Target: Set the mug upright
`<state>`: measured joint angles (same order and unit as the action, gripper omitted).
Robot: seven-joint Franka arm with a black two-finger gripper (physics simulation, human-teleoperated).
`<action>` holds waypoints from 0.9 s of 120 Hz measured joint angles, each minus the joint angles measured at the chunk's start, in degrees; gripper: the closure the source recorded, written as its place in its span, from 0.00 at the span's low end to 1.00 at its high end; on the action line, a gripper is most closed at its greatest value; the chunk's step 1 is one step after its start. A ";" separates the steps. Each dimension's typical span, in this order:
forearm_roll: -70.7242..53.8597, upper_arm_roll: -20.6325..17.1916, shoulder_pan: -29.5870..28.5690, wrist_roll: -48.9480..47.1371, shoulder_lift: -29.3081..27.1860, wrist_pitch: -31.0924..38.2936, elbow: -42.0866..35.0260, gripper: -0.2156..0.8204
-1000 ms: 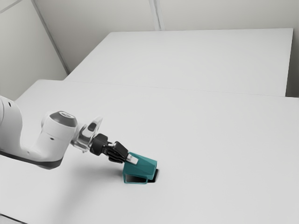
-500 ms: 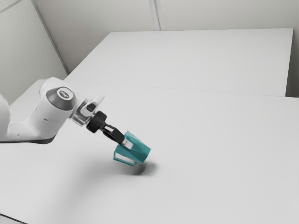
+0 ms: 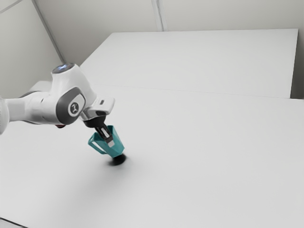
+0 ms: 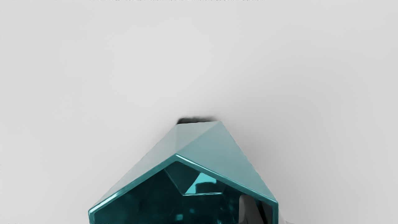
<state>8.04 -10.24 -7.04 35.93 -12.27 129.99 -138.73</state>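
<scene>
Claw (image 3: 110,142) has swung steeper, pointing mostly downward.

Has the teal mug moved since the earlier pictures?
Yes. The mug has moved toward the exterior view's left and appears nearer the near table's far edge in that view.

Bright diffuse light, soft-edged dark shadow (image 3: 118,160) beneath mug (image 3: 118,143), glinting rim (image 4: 227,180)
</scene>
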 joint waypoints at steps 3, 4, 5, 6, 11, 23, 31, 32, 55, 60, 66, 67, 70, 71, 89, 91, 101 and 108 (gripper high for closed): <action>-0.64 -0.37 0.01 -1.01 0.00 0.64 -0.24 0.97; -0.83 -0.51 0.00 -1.33 -0.01 0.84 -0.30 0.97; -1.00 -0.65 0.00 -1.66 -0.01 1.03 -0.36 0.97; -1.16 -0.76 0.01 -1.98 -0.01 1.21 -0.40 0.97; -1.83 -1.17 0.04 -3.52 -0.01 2.06 -0.68 0.97; -2.84 -1.73 -0.03 -6.83 0.02 3.83 -1.51 0.97; -3.88 -1.91 -0.06 -8.92 0.01 4.67 -1.95 0.97; -3.98 -1.92 -0.06 -9.18 0.02 4.76 -2.01 0.97; -5.15 -2.13 -0.69 -14.17 1.64 6.08 -2.40 0.97; -5.25 -2.15 -0.80 -15.08 1.91 6.28 -2.38 0.97; -5.33 -2.18 -0.82 -16.08 2.10 6.48 -2.37 0.97; -5.34 -2.19 -0.82 -16.24 2.13 6.51 -2.38 0.97; -5.37 -2.21 -0.81 -16.71 2.35 6.58 -2.39 0.97; -5.38 -2.22 -0.81 -16.86 2.42 6.61 -2.40 0.97; -5.43 -2.23 -0.87 -19.23 3.44 6.93 -2.37 0.97; -5.43 -2.24 -0.87 -19.46 3.53 6.96 -2.36 0.97; -5.43 -2.27 -0.86 -20.51 3.79 7.16 -2.40 0.97; -5.42 -2.36 -0.81 -21.16 3.83 7.27 -2.39 0.96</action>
<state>2.62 -12.59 -7.84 14.77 -8.44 137.26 -141.13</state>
